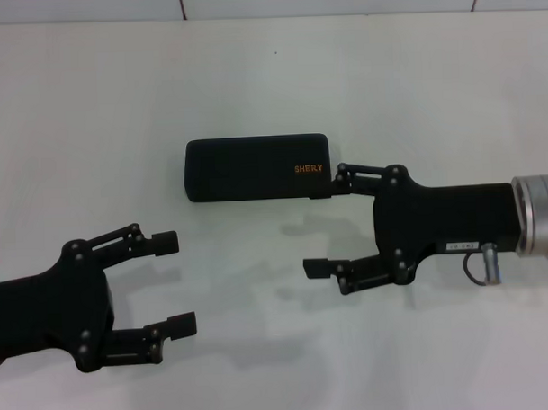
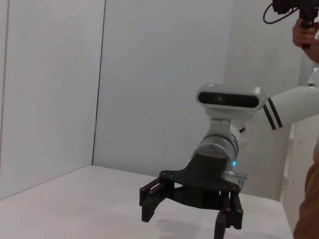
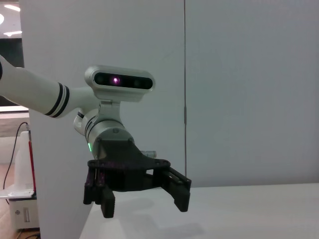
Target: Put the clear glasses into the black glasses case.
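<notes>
The black glasses case lies shut on the white table, its orange lettering near its right end. My right gripper is open just right of the case, and its far finger reaches the case's right end. My left gripper hangs open over the table at the near left, well apart from the case. The clear glasses show in no view. The left wrist view shows the right gripper from the front, and the right wrist view shows the left gripper, both open.
The white table runs back to a tiled wall. White walls surround the table in the wrist views. A person's arm with a dark device shows at the edge of the left wrist view.
</notes>
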{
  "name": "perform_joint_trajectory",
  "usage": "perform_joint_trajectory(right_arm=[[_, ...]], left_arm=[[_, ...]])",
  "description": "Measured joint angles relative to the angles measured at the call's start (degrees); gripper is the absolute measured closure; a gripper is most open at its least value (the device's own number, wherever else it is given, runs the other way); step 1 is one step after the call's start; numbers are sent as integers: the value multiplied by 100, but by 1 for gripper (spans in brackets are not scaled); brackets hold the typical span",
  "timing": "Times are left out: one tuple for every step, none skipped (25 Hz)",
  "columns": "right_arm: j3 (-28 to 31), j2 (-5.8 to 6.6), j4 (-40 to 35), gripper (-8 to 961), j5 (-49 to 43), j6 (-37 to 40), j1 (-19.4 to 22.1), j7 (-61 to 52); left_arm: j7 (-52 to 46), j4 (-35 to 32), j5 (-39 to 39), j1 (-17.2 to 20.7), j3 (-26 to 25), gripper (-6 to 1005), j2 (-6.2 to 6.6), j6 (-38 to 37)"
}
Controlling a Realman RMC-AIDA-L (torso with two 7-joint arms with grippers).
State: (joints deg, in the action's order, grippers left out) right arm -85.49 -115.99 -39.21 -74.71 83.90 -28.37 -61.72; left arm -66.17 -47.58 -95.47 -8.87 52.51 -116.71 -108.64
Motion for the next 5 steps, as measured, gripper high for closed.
perform_joint_trajectory(right_arm=[[-14,-2,12,81,0,0,3,0],[-37,-8,24,81,0,0,4,0],[-54,-9,30,81,0,-1,7,0],[-80,-12,36,81,0,-4,9,0],[-99,-14,38,81,0,-7,9,0]], left_arm=[[2,7,-1,12,-1,110,-2,-1],[9,11,-2,26,-2,110,-7,-1],[19,11,-4,45,-3,110,-18,-2],[28,10,-5,56,-4,110,-42,-4],[28,10,-5,56,-4,110,-42,-4]])
